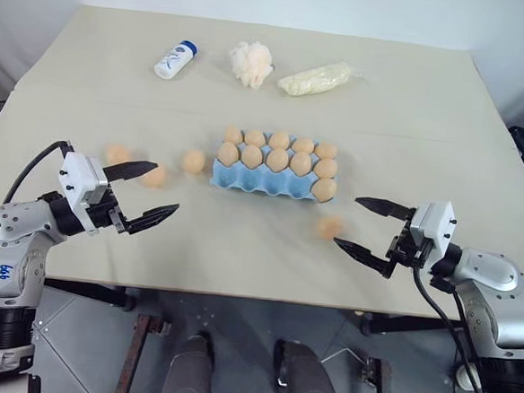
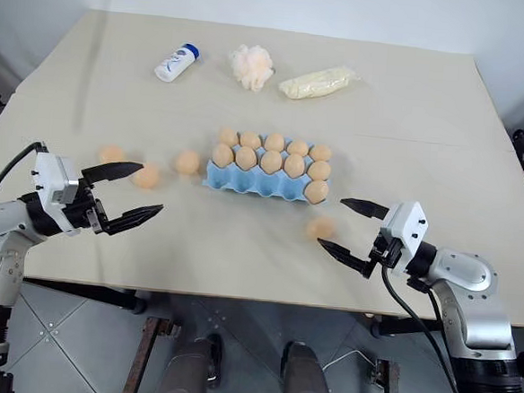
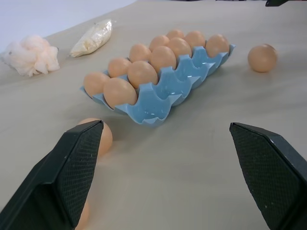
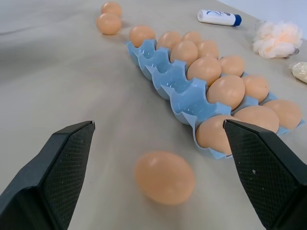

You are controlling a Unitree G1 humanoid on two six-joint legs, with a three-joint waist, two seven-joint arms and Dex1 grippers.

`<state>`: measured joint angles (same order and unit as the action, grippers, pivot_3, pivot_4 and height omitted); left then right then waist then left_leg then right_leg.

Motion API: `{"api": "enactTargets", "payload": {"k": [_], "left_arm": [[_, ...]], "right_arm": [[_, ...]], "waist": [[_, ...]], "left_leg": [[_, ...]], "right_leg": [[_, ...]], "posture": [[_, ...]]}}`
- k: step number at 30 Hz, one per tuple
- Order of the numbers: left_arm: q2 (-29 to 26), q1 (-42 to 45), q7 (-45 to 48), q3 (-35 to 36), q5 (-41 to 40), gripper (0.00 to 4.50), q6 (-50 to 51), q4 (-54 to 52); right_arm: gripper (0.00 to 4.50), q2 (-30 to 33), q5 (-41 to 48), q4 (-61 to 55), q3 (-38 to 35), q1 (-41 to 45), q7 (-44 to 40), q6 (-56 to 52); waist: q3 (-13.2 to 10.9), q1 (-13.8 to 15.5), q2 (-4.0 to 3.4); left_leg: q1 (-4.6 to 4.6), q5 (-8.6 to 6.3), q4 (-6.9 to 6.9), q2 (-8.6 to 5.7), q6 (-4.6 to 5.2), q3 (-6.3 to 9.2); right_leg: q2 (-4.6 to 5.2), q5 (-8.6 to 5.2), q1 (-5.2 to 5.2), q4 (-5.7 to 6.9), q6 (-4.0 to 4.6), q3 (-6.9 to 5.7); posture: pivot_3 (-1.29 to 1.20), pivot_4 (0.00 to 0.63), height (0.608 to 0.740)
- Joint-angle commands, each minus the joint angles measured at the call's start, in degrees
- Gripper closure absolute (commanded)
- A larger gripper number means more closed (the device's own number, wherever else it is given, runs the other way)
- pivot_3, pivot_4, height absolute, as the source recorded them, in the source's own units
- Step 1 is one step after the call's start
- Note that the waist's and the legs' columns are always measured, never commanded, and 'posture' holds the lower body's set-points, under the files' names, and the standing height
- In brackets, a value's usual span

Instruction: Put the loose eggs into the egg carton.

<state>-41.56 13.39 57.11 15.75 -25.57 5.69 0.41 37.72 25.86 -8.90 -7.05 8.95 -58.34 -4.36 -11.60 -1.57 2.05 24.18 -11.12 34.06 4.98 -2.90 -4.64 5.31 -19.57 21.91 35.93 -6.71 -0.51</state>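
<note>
The light blue egg carton [image 1: 254, 183] lies mid-table, its two far rows full and one egg in the right end cup of the near row. Three loose eggs [image 1: 193, 161] [image 1: 154, 176] [image 1: 116, 155] lie in a line left of it. A fourth loose egg [image 1: 329, 226] rests just off its near right corner. My left gripper [image 1: 165, 190] is open and level, its far fingertip close to the middle egg of the line. My right gripper [image 1: 346, 222] is open beside the fourth egg [image 4: 164, 177], which sits ahead between its fingers, untouched.
At the back of the table lie a white bottle with a blue cap [image 1: 176, 59], a cream-white puff [image 1: 251, 63] and a clear bag of pale stuff [image 1: 317, 78]. The table's near edge runs just below both grippers.
</note>
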Motion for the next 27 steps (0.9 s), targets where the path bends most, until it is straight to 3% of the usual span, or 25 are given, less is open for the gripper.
{"api": "enactTargets", "payload": {"k": [1,5,10,14,20,27], "left_arm": [[0.3,1.1,-0.5,-0.9,1.2,0.01,-1.6,-0.7],[0.8,0.9,0.3,-1.8,-1.4,0.01,1.7,-2.4],[0.3,-1.9,6.4,-7.3,1.3,0.01,-2.6,-5.4],[1.8,-2.1,6.3,-8.9,2.1,0.01,-4.3,-4.6],[2.8,-2.0,5.8,-9.1,1.6,0.01,-4.3,-3.9],[2.7,-1.3,5.6,-9.0,1.6,0.01,-4.5,-2.9]], "right_arm": [[0.00,-0.3,-0.1,-0.2,-0.6,0.7,0.4,1.0],[0.00,-0.1,-0.3,0.5,-1.2,0.2,0.5,0.8],[0.00,2.2,-2.1,6.6,-3.7,-4.1,-1.9,4.7],[0.00,1.6,-3.4,10.4,-2.8,-4.7,-2.5,7.0],[0.00,-3.1,-3.9,12.6,0.9,0.4,-0.3,4.3],[0.00,-8.3,-7.2,22.9,5.8,9.1,-0.7,5.3]], "waist": [[0.0,0.0,0.00],[0.0,0.0,0.00],[0.0,0.1,0.00],[0.0,0.0,0.00],[0.0,-0.6,-0.01],[0.0,-0.1,-0.02]], "left_leg": [[0.00,0.00,0.00,0.00,0.00,0.00],[0.00,0.00,0.00,0.00,0.00,0.01],[0.01,0.00,0.00,-0.01,0.01,-0.03],[-0.02,0.00,0.06,-0.01,0.01,-0.03],[-0.10,0.05,0.12,0.03,0.05,-0.07],[-0.07,0.06,0.14,0.03,0.06,-0.10]], "right_leg": [[0.00,0.00,0.00,0.00,-0.01,0.00],[-0.01,0.00,-0.01,0.00,-0.01,0.00],[0.00,0.00,-0.02,-0.03,-0.01,0.01],[-0.01,0.01,-0.02,0.03,-0.02,0.03],[-0.07,0.09,-0.03,0.13,-0.04,0.15],[-0.04,0.10,-0.01,0.10,-0.05,0.15]], "posture": [[0.00,0.150,0.740],[0.00,0.150,0.740],[0.00,0.150,0.740],[0.00,0.150,0.740],[0.00,0.150,0.740],[0.00,0.150,0.740]]}}
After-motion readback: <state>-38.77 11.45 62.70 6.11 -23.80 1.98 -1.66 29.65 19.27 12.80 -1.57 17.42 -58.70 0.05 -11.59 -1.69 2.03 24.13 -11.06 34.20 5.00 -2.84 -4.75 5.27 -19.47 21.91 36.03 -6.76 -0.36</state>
